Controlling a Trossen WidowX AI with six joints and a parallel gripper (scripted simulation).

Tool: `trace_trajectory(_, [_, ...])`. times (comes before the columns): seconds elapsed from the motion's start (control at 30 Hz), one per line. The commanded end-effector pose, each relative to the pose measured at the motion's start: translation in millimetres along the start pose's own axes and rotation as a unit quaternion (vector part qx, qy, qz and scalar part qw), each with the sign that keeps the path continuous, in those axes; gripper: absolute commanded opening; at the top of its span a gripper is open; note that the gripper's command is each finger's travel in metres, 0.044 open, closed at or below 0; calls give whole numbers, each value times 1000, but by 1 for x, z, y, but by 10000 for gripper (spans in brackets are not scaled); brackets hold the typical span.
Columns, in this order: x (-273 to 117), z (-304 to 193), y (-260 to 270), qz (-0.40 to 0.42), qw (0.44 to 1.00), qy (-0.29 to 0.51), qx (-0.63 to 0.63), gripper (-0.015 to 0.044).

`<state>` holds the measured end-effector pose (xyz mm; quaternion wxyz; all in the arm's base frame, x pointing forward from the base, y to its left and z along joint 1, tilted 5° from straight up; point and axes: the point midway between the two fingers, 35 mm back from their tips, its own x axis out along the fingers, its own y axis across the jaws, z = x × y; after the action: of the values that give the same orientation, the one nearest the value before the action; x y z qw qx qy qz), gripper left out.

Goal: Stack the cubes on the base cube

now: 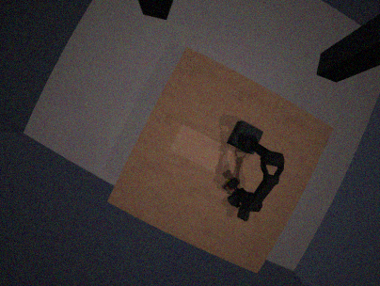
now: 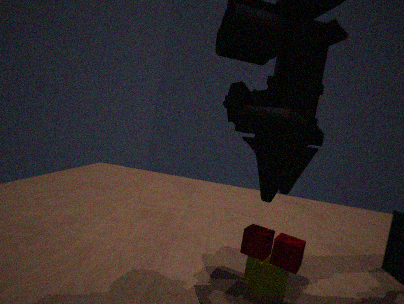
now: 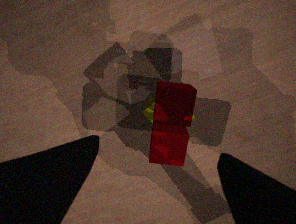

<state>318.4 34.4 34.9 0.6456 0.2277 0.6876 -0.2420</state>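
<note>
A yellow-green base cube (image 2: 266, 281) (image 3: 148, 113) stands under two red cubes. In the exterior view, one red cube (image 2: 257, 242) sits on its top at the left and the other red cube (image 2: 288, 254) at the right, both looking about level. In the wrist view the upper red cube (image 3: 175, 102) and lower red cube (image 3: 169, 146) are in line and very close; the gap's width cannot be told. Yellow shows at both sides of the upper one. My gripper (image 2: 276, 196) (image 3: 158, 151) is open and empty, clear above the cubes. The top view shows the cubes only as a dim spot.
The wooden table top (image 1: 160, 174) (image 2: 100, 210) carries overlapping arm shadows around the stack. The arm's base (image 1: 245, 136) stands on it near the stack. Dark block shapes (image 1: 350, 54) (image 2: 395, 250) show at the right edges of the top and exterior views.
</note>
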Motion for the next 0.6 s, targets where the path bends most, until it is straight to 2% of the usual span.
trace_trajectory(0.0, [-1,-40,33,2,1000,2,-12,400])
trace_trajectory(0.17, [-3,-99,67,4,1000,6,-10,400])
trace_trajectory(0.57, [-3,-101,68,4,1000,6,-10,400])
